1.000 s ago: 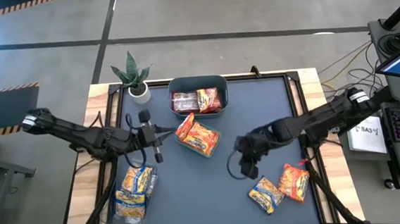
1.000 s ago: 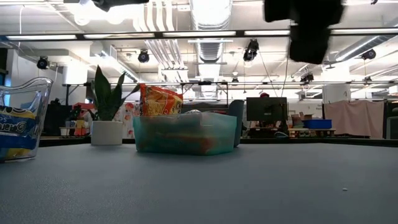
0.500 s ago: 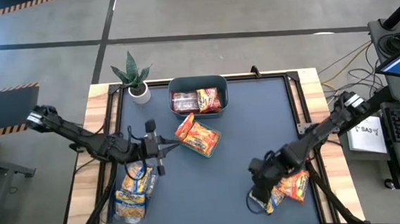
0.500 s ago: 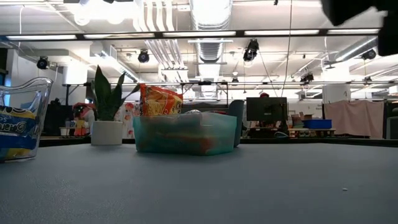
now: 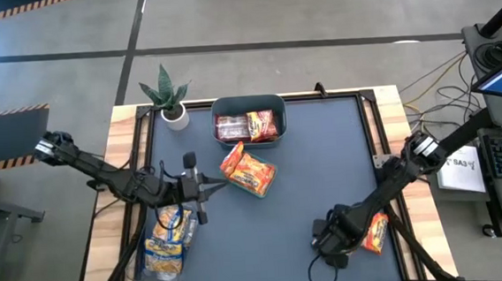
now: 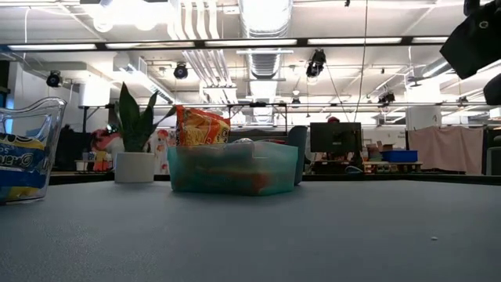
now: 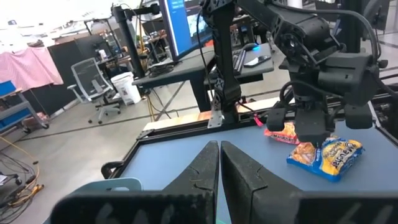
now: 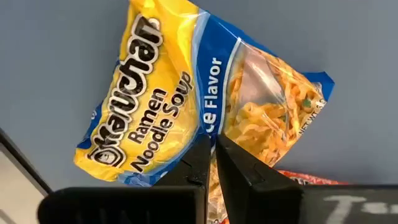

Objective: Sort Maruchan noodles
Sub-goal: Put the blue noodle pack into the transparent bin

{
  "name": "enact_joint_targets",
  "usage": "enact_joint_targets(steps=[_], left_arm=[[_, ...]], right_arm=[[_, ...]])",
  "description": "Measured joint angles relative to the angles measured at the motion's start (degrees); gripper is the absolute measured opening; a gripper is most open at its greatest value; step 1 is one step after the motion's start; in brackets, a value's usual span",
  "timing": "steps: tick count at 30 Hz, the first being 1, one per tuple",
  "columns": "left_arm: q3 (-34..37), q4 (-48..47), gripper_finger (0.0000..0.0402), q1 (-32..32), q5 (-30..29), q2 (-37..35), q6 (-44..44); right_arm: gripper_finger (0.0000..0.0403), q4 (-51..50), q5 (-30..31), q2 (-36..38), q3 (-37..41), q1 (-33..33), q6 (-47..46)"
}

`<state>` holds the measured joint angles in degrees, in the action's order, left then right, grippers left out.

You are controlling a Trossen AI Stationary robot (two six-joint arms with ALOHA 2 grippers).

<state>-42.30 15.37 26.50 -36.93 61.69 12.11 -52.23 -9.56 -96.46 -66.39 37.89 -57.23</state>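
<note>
Since the earlier frame, right gripper (image 5: 327, 241) has descended, jaws closed and empty, over the yellow-and-blue crinkly ramen packet (image 8: 186, 93) at the table's (image 5: 323, 153) near-right. Left gripper (image 5: 203, 186), jaws closed, waits mid-left. Sorting appears partial: some packets binned, two loose.

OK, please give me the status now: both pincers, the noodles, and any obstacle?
Right pincer shut, directly above yellow packet, nothing held. Left pincer shut, idle near the orange packets. Nothing blocks the yellow packet.
</note>
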Motion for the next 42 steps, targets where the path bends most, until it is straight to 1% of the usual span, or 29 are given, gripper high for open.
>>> enact_joint_targets(steps=[4,6,8,10,12,13,16,18,20,22,25,28,32,34,36,40,42], left_arm=[[0.00,-0.02,0.0000,0.01,0.00,0.07,0.43],[0.00,0.01,0.0000,0.01,0.00,0.07,0.53],[0.00,-0.01,0.0000,0.01,0.00,0.07,0.62],[0.00,0.01,0.0000,0.00,0.00,0.07,0.70],[0.00,0.02,0.0000,-0.02,0.00,0.07,0.88],[0.00,0.01,0.0000,-0.02,0.00,0.07,0.88],[0.00,0.06,0.0000,-0.02,0.00,0.07,0.88],[0.00,0.06,0.0000,-0.02,0.01,0.10,0.88],[0.00,0.08,0.0000,-0.02,0.01,0.28,0.86],[0.00,0.18,0.0000,-0.02,0.02,0.82,0.56],[-0.02,1.18,0.0000,-0.02,0.04,2.65,-0.44],[-1.47,1.86,0.0000,0.01,0.19,6.18,-0.69],[-6.77,0.73,0.0000,0.01,0.42,12.68,-0.16],[-10.33,-3.22,0.0000,0.07,0.42,15.88,0.46],[-14.90,-9.69,0.0000,0.11,0.53,19.30,0.23],[-23.46,-24.04,0.0000,0.54,0.81,25.38,-4.99],[-26.18,-28.65,0.0000,0.99,2.77,28.12,-7.58]], right_arm=[[0.0017,0.08,0.89,-0.58,-0.11,0.00,1.53],[0.0017,0.45,3.23,-0.43,-0.10,0.07,1.76],[0.0017,0.82,8.65,-0.02,-0.06,-0.19,1.75],[0.0017,0.72,18.34,0.36,0.04,-1.21,0.84],[0.0017,0.72,25.22,1.01,0.08,-2.78,0.84],[0.0017,0.67,27.40,1.58,0.08,-3.54,1.25],[0.0017,0.36,31.01,3.59,0.08,-5.88,1.27],[0.0017,0.25,31.67,5.50,0.08,-7.57,1.83],[0.0017,0.11,30.78,7.57,0.08,-8.76,3.04],[0.0017,-0.13,27.77,9.33,0.08,-9.28,2.13],[0.0017,0.06,23.40,12.08,0.32,-10.31,-1.64],[0.0017,0.62,23.59,14.98,1.34,-10.40,-3.94],[0.0017,2.20,24.31,19.01,5.09,-9.17,-5.11],[0.0017,4.54,24.61,20.92,7.69,-8.91,-5.21],[0.0017,7.95,24.65,22.56,10.90,-8.70,-5.31],[0.0017,17.86,24.20,25.01,17.24,-8.63,-6.08],[0.0017,22.45,24.13,25.57,19.87,-8.65,-6.85]])
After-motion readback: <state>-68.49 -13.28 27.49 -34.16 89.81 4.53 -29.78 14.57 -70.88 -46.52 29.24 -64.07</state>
